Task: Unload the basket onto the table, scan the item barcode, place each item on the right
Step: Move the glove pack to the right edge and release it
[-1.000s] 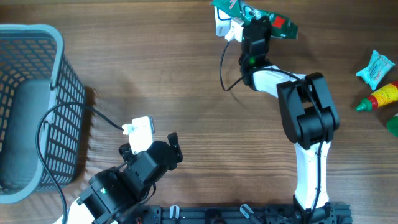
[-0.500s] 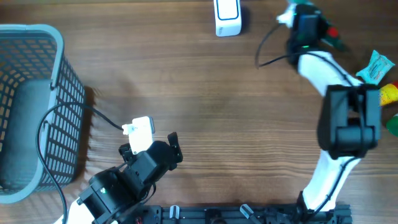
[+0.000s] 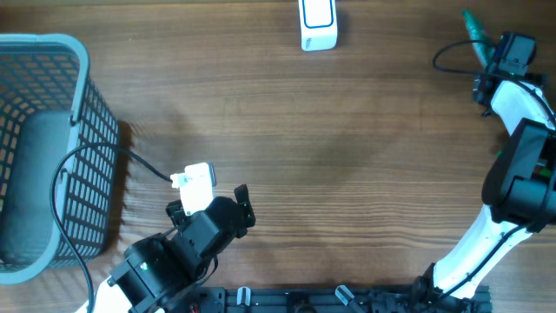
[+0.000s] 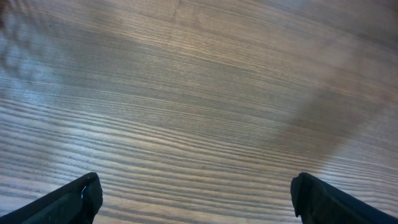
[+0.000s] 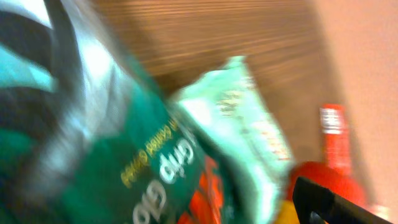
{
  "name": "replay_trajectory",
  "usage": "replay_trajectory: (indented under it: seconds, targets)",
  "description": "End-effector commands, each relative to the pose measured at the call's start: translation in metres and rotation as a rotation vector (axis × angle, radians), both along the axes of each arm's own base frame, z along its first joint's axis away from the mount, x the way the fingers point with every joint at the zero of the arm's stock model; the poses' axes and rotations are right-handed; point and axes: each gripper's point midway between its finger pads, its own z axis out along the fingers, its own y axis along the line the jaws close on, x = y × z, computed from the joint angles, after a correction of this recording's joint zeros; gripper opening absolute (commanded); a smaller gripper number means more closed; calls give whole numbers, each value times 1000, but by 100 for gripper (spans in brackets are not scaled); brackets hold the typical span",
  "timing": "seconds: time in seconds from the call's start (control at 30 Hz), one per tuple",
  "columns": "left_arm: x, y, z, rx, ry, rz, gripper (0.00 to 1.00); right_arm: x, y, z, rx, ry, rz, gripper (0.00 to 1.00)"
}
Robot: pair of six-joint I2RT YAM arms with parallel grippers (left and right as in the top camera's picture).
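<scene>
Showing your right claw [image 3: 497, 48] near the worktop's [image 3: 347, 156] edge: the green packet [image 5: 143, 168] lay close before its fingers, too blurred for you to tell spread from pinching. The scanner [image 3: 317, 24] stood well apart from it. Your left claw [image 4: 196, 186] hung spread above the worktop.

I am swinging my right arm [image 3: 521, 165] away from the scanner [image 3: 317, 23], which I was covering 1 second ago and which is now lying bare. My right gripper [image 3: 502, 54] is now hanging far out to the right, with the green packet [image 3: 473, 26] travelling along and sticking out beside it. My arm is now hiding the mint pouch [image 5: 249, 118] and red bottle [image 5: 333, 149] from above. My wrist view is blurring, so my jaws are possibly parting.
</scene>
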Motion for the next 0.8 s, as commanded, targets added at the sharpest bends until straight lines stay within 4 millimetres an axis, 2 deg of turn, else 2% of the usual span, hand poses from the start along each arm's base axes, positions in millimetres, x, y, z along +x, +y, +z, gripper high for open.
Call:
replay_trajectory:
  seconds: [0.0,0.1,0.13,0.2,0.27,0.37,0.4,0.43,0.5,0.6,0.67,0.77]
  targets:
    - [2,1,4,-6,-17,18,100,45,73,84,293,-302,173,100]
    - [2,1,4,-6,-17,18,100,43,115,172,375,-479,321,100]
    - [2,1,4,-6,-17,18,100,34,130,212,381,-549,374,100]
    - [2,1,4,-6,-17,18,100,12,147,265,382,-646,406,100]
    - [2,1,4,-6,-17,18,100,-17,162,309,397,-732,411,100]
    - [2,1,4,-6,-17,18,100,-81,194,376,395,-844,501,100]
    - [2,1,4,-6,-17,18,100,-98,199,388,396,-865,520,100]
    - [2,1,4,-6,-17,18,100,-125,209,402,400,-890,549,100]
    - [2,1,4,-6,-17,18,100,-159,218,413,413,-907,563,100]
    - [2,1,4,-6,-17,18,100,-212,229,416,455,-922,539,100]
    - [2,1,4,-6,-17,18,100,-243,234,408,466,-895,531,100]
    - [2,1,4,-6,-17,18,100,-272,240,385,498,-822,502,100]
